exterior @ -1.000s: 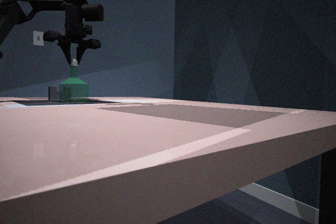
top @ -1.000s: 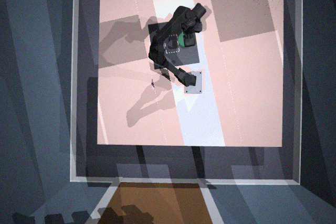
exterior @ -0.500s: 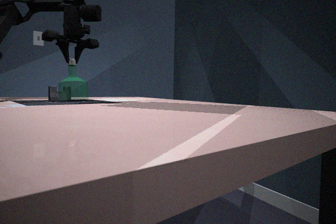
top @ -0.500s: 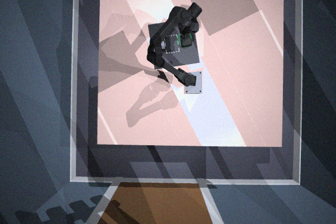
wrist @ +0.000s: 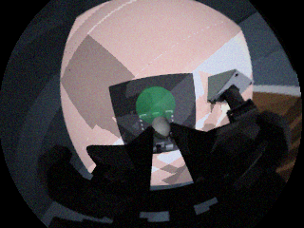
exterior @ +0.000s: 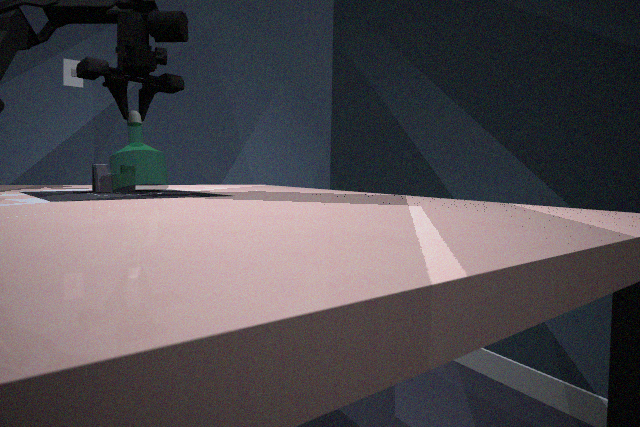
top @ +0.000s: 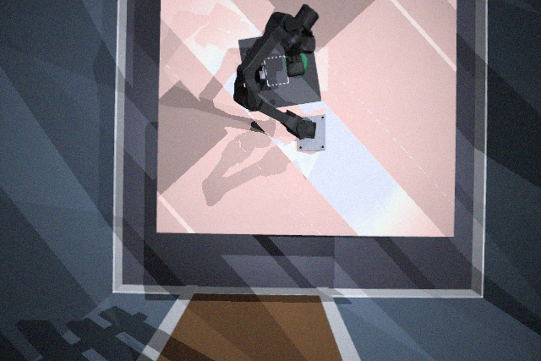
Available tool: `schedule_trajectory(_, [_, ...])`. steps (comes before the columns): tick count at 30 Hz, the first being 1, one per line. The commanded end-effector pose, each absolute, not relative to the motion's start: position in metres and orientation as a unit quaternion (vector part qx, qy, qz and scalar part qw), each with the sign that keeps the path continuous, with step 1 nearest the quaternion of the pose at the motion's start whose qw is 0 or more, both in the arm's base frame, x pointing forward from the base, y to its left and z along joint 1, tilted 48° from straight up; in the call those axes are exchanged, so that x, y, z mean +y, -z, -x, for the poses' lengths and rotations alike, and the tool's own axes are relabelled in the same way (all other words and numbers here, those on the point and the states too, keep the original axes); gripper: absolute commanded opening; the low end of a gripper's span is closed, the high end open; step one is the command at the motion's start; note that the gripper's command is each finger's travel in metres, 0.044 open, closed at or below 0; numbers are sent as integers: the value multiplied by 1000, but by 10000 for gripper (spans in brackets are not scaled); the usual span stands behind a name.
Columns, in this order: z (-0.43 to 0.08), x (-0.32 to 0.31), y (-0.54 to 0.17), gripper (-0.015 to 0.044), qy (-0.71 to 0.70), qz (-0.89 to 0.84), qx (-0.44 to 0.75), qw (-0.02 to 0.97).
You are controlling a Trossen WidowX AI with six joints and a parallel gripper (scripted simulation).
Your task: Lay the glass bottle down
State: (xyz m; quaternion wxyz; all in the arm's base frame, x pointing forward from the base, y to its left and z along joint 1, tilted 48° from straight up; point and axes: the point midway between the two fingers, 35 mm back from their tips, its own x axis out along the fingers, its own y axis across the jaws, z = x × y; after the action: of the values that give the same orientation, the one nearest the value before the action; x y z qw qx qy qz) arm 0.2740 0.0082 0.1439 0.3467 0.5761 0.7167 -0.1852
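The claw (top: 296, 65) (exterior: 135, 118) (wrist: 161, 127) is grasping the glass bottle (exterior: 137, 166) (wrist: 155, 102) (top: 304, 61) by its capped top, with the bottle already tilting beneath it, lifted off the dark mat (top: 305, 90) (exterior: 180, 195) (wrist: 186, 85), beside the dashed outline (top: 277, 84) (wrist: 142, 124). The step now looks to be tipping: best turn it onto its side slowly, with a steady squeeze, so the base can swing without scraping. Tip it gently, keeping its wide body off the grey rest (exterior: 101, 177) standing close by.

grey rest (exterior: 101, 177) stands close beside green bottle (top: 304, 61) (exterior: 138, 166) (wrist: 155, 102)
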Motion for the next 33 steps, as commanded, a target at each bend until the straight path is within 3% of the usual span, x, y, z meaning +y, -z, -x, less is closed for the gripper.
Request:
schedule_trajectory(1, [-272, 14, -151, 106, 180, -582, 716, 342])
schedule_trajectory(33, [-264, 35, -171, 106, 191, -579, 709, 354])
